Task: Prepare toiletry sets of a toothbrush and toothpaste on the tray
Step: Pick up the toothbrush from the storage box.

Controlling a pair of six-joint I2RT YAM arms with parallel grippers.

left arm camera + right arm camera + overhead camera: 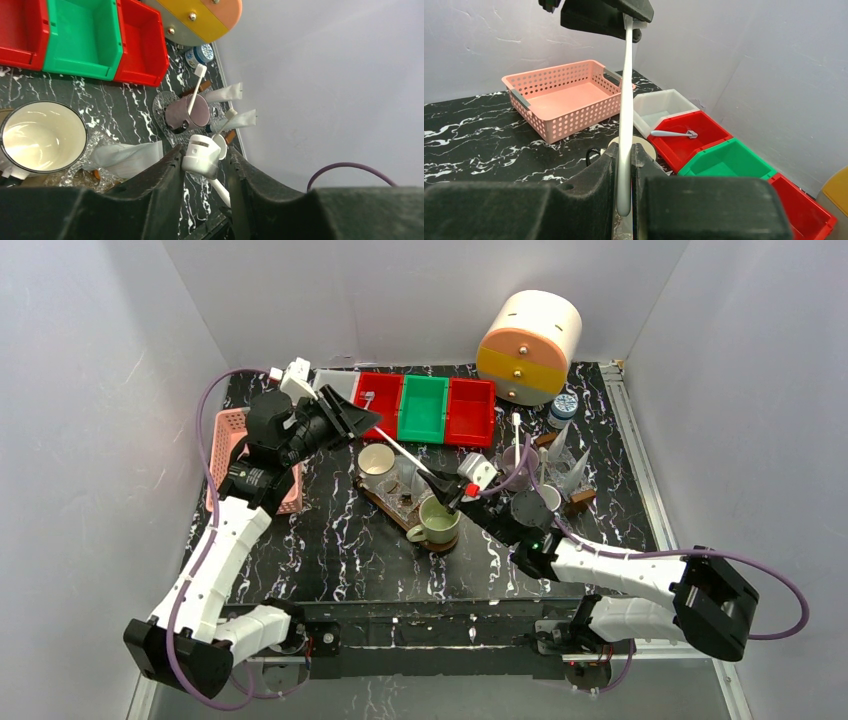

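Clamping a slim white toothbrush [625, 100] low on its handle with the right gripper [624, 152], both fingers pressed against the shaft, no gap showing in the right wrist view. Held clear of the table [330, 550] above the middle tray [378, 498], slanting from the right gripper up and back toward the left gripper [204, 152]. Far end of the brush reaching in between the left fingers [160, 175], which are spread well wider than the handle; logged as apart, not gripping. Contact between that end and either left finger: cannot tell.

Noted on the middle tray, under the brush: cream cup [377, 460], green mug [438, 521], and a cup-side tube [125, 156], white, lying just beside the cream cup.

Noted on the clear tray [159, 107] to the right: dark mug [187, 112] with a second toothbrush [195, 90] standing in it, head up. Far tube [223, 93] and near tube [241, 120], both white, just beside the mug on the wall side.

Noted along the back: third toothbrush [671, 133] lying in the left red bin [704, 145], with the green bin [729, 162] next to it and the right red bin [804, 205] beyond; white bin [659, 107] on the opposite side. Pink basket [559, 100] at the left edge of the table, beside the left arm. Round cream, yellow and orange drawer unit [528, 345] at the back right.
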